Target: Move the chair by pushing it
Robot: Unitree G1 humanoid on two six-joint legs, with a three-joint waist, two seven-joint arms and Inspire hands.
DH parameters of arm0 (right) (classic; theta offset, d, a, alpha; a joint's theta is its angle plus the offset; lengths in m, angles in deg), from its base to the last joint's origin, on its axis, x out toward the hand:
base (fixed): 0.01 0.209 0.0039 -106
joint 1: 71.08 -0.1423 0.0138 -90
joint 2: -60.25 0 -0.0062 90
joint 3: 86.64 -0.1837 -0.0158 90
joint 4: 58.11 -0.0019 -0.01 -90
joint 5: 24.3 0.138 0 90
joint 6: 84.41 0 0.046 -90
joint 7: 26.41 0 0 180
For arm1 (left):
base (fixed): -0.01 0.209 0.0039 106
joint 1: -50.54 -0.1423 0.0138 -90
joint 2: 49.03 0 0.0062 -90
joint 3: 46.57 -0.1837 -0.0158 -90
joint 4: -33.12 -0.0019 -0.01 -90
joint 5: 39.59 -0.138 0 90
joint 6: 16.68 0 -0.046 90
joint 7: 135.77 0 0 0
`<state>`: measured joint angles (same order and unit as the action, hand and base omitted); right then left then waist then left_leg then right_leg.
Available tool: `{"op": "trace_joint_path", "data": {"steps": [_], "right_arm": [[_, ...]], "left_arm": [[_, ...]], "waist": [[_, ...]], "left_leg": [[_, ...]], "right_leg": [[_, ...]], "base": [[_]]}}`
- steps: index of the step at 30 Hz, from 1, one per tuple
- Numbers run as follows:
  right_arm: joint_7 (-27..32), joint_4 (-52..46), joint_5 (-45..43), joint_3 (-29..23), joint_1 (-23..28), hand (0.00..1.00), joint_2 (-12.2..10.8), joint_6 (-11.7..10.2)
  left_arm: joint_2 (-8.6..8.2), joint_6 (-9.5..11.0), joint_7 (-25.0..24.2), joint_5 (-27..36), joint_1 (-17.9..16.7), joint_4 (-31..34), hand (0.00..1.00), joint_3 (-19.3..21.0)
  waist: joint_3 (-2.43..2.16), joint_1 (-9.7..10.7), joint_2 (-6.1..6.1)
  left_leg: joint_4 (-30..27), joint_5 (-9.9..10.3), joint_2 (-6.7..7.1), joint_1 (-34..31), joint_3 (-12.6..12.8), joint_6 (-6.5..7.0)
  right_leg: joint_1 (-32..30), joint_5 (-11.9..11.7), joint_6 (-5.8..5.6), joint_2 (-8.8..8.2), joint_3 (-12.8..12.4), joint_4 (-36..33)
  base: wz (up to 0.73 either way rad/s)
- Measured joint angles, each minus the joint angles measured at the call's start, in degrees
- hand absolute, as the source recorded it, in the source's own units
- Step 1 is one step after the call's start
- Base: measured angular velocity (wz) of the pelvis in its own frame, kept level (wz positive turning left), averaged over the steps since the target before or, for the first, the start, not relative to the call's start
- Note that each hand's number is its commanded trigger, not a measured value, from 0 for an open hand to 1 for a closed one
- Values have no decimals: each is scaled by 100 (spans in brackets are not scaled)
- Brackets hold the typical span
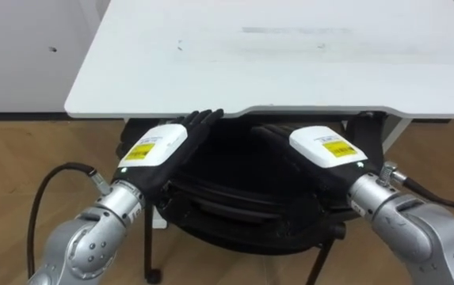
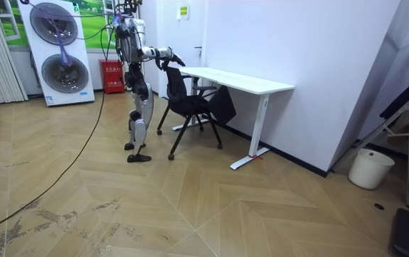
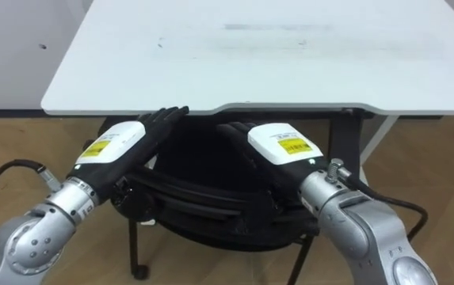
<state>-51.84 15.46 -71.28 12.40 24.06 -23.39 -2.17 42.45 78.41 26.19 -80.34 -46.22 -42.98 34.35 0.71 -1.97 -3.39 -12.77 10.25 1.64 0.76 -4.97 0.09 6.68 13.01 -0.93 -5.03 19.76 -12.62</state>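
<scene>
A black chair (image 1: 234, 210) stands before me, its seat partly under the white desk (image 1: 290, 55). My left hand (image 1: 167, 146) and my right hand (image 1: 310, 154) rest side by side on top of the chair's backrest, fingers straight and pointing toward the desk edge. Both hands are open and press flat against the backrest. In the room view I stand behind the chair (image 2: 186, 103) with both arms stretched forward to it, at the far left end of the desk (image 2: 240, 80).
The desk's white legs (image 2: 258, 135) stand by the white wall. Wood floor (image 1: 13, 166) lies on both sides of the chair. Behind me are two stacked white machines (image 2: 58, 50) and a red box (image 2: 113, 76). A white bucket (image 2: 370, 168) sits far right.
</scene>
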Motion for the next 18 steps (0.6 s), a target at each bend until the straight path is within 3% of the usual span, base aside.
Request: {"op": "trace_joint_path", "data": {"steps": [8, 9, 10, 13, 15, 16, 18], "right_arm": [[139, 6, 413, -273, 4, 0, 122, -332], [248, 7, 730, -494, 14, 0, 144, -476], [391, 7, 891, -634, 13, 0, 128, -530], [1289, 4, 1115, -1631, -20, 0, -64, -665], [2045, 2, 1115, -2418, -34, 0, -64, -687], [2234, 4, 1116, -2588, -35, 0, -63, -705], [2997, -8, 1178, -3288, 24, 0, -61, -937]], "left_arm": [[103, 197, 162, -73, 1, 0, 0, 79], [162, 284, 163, -80, -3, 0, 0, 193], [195, 311, 177, -79, -12, -1, 0, 245], [215, 654, 289, -75, -18, 2, 0, 632], [217, 1035, 594, -69, -44, 30, 0, 1274], [203, 1082, 802, -45, -41, 76, 0, 1503], [106, 1278, 1922, 262, -38, 417, 0, 2773]], "waist": [[39, 31, -68], [49, 31, -52], [56, 40, -42], [60, 41, 29], [49, -28, 89], [43, -10, 98], [-4, 34, 132]], "left_leg": [[-9, -9, 7, 7, 8, 15], [-14, -10, 5, 15, 7, 16], [-19, -10, 3, 25, 7, 16], [-48, -13, 0, -21, 5, 23], [-73, -11, -10, -84, 34, 27], [-75, -11, -13, -80, 39, 27], [-28, -10, -33, -9, 121, 28]], "right_leg": [[16, -24, -18, 0, -21, 18], [24, -41, -19, 6, -20, 38], [45, -62, -17, 15, -13, 72], [95, -143, -29, 43, 2, 205], [31, -168, -25, 50, -25, 212], [26, -170, -24, 56, -47, 214], [28, -174, -23, 69, -139, 218]], "base": [[0], [0], [0], [2], [-5], [-11], [-17]]}}
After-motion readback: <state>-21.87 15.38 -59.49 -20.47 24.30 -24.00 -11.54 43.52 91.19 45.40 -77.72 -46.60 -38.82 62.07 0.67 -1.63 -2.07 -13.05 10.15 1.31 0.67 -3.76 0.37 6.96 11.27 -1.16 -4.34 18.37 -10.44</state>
